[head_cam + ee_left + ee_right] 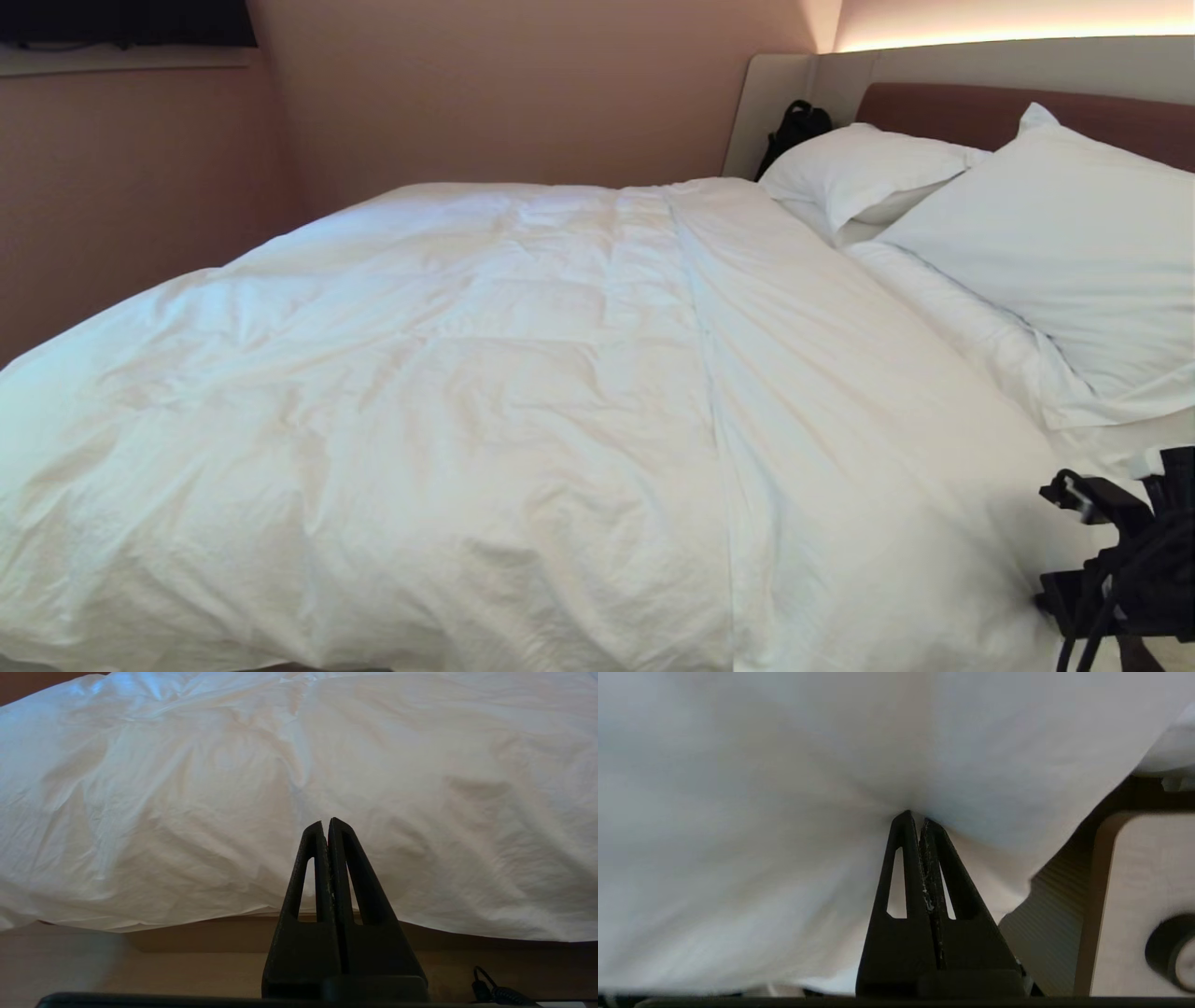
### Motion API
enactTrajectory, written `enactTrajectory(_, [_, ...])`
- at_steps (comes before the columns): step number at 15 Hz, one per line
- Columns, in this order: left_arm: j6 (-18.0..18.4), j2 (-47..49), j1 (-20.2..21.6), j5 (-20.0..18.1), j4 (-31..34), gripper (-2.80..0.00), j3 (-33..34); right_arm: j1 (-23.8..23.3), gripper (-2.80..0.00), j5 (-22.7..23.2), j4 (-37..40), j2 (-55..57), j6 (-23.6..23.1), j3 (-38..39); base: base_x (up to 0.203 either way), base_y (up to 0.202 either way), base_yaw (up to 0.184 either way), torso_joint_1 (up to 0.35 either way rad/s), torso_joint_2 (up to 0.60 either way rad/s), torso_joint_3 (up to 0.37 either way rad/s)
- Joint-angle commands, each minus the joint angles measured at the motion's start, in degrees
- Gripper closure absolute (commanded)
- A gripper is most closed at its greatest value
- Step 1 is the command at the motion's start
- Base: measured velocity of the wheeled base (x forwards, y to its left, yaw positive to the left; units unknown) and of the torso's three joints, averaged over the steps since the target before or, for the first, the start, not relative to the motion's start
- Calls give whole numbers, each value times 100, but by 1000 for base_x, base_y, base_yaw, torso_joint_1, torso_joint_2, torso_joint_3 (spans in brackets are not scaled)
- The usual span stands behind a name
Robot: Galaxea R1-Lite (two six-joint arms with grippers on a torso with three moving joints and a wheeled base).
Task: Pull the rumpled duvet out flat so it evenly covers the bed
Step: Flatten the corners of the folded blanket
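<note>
From the head view, the duvet point(485, 411) lies spread over most of the bed point(990, 112), reaching up to two pillows point(1055, 252) at the headboard, with a long fold running down its middle and soft creases all over. It looks thick, puffy and limp: light for its bulk, likely to bunch and sag rather than slide as one piece, so a pinch at a hem or corner should serve best. The right gripper point(1074, 499) shows dark at the lower right edge, beside the duvet's near side. A black bag point(794, 126) sits by the headboard against a pinkish wall.

In the left wrist view, the left gripper point(326, 823) has its fingers pressed together, empty, clear of the duvet's overhanging hem point(187, 924) above a wooden floor.

In the right wrist view, the right gripper's fingers are closed with their tips at a pucker of white cloth; whether they hold it I cannot tell. A pale wooden bedside cabinet point(1134, 896) stands near.
</note>
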Motion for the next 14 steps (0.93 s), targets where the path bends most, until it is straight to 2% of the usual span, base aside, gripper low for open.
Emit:
enactTrajectory(1, [4,-2,2,0,0,0,1,-273,0,59,-999,752,-435,-43,0,0,0,0,0,0])
enactTrajectory(5, [4,-2,2,0,0,0,1,-678,0,-15,-1663,1443,-712,-313,0,0,0,0,0,0])
enactTrajectory(11, [4,-2,2,0,0,0,1,-783,0,-27,-1678,1534,-736,-431,0,0,0,0,0,0])
enactTrajectory(14, [4,-2,2,0,0,0,1,-783,0,-1,-1652,1205,-733,-241,0,0,0,0,0,0])
